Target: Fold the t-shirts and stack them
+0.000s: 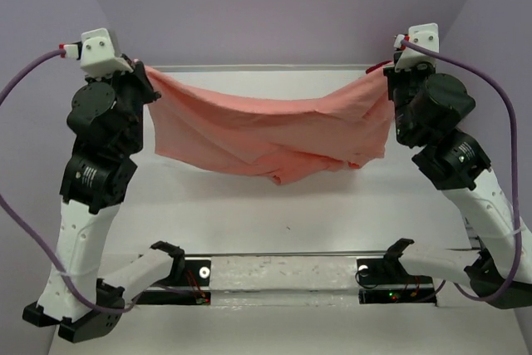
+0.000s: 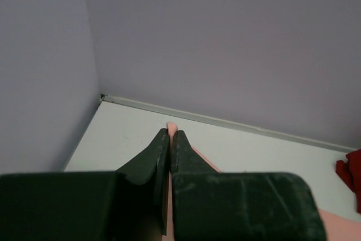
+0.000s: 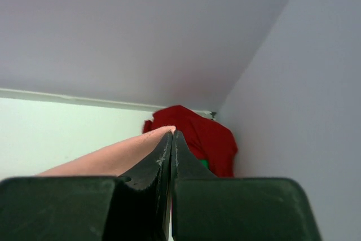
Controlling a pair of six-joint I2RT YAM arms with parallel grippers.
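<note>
Hanging between the left tool [image 1: 148,74] and right tool [image 1: 386,74], the salmon-pink t-shirt [image 1: 274,135] sags toward the bench [image 1: 283,214], long axis side to side; each tool is clamped on one upper corner, level and equally near.

White table [image 1: 274,222]: 1 dark red t-shirt [image 3: 194,131] heaped in far right corner, green cloth [image 3: 203,163] at edge.

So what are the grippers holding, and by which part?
The salmon-pink t-shirt, hanging between them: the left gripper pinches its left top corner, the right gripper its right one.
</note>
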